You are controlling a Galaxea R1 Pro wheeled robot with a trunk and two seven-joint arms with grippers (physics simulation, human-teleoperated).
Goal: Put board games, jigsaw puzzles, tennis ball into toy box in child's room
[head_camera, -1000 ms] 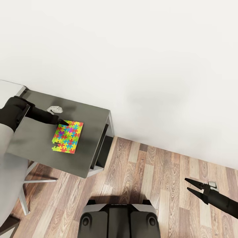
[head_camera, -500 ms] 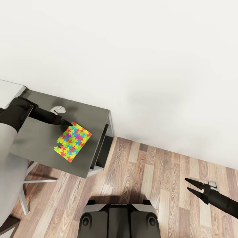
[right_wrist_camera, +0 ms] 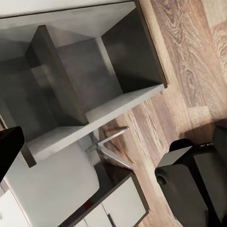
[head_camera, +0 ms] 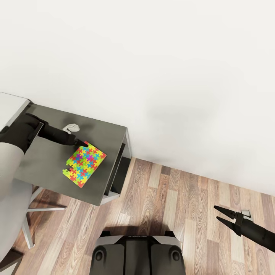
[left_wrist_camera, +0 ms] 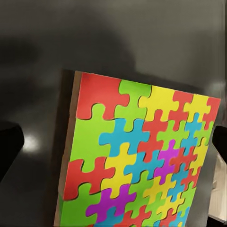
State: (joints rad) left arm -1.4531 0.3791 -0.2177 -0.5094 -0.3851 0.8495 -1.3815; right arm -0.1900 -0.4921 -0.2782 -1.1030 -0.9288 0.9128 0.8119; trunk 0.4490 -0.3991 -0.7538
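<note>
While my left pincer (head_camera: 81,143) reached across the dark grey counter (head_camera: 46,164), its tips sat at the far corner of the jigsaw puzzle (head_camera: 84,164), touching or just beside its edge; whether the fingers were apart or together I could not tell. That puzzle lay flat on the counter's right half, turned at an angle, its right corner close to the counter's right edge. Seen from my left wrist, the puzzle (left_wrist_camera: 142,161) showed bright red, green, yellow, blue and purple pieces on the dark surface. A small pale object (head_camera: 70,126) beyond my left arm was part of its wrist. My right pincer (head_camera: 220,214) hung well apart over the wooden floor (head_camera: 172,214) at the right, its two fingers spread with nothing between them.
</note>
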